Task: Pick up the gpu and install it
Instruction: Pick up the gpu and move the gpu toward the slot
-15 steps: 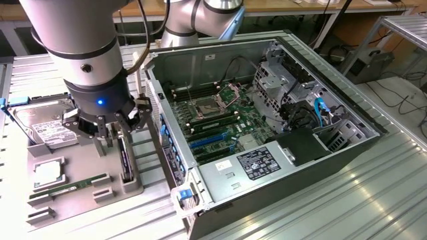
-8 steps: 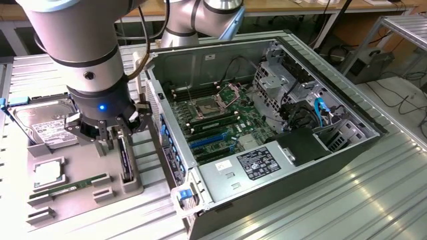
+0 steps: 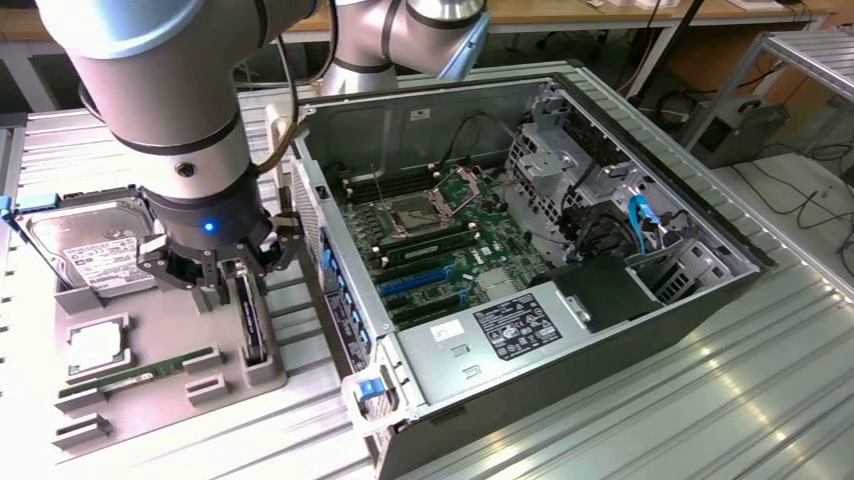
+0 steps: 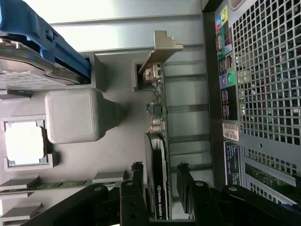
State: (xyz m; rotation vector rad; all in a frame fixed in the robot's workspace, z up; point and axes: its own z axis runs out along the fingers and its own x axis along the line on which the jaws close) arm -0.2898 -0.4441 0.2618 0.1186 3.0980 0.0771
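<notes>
The gpu [image 3: 251,325] is a thin black card standing on edge in a slot of the grey holder tray [image 3: 160,410], at the exterior view's left beside the open computer case [image 3: 534,250]. In the wrist view the gpu [image 4: 157,188] runs lengthwise, with its pale metal bracket [image 4: 160,49] at the far end. My gripper [image 3: 220,280] is low over the card's near end. The black fingertips [image 4: 137,169] stand on either side of the card. My gripper [image 4: 160,165] is open, with a small gap showing between the card and one finger.
A silver hard drive [image 3: 94,250] with blue rails, a square processor [image 3: 96,343] and a green memory stick [image 3: 140,372] share the tray. The case's perforated rear panel [image 4: 263,94] stands close beside the card. The motherboard slots [image 3: 414,285] lie inside the case.
</notes>
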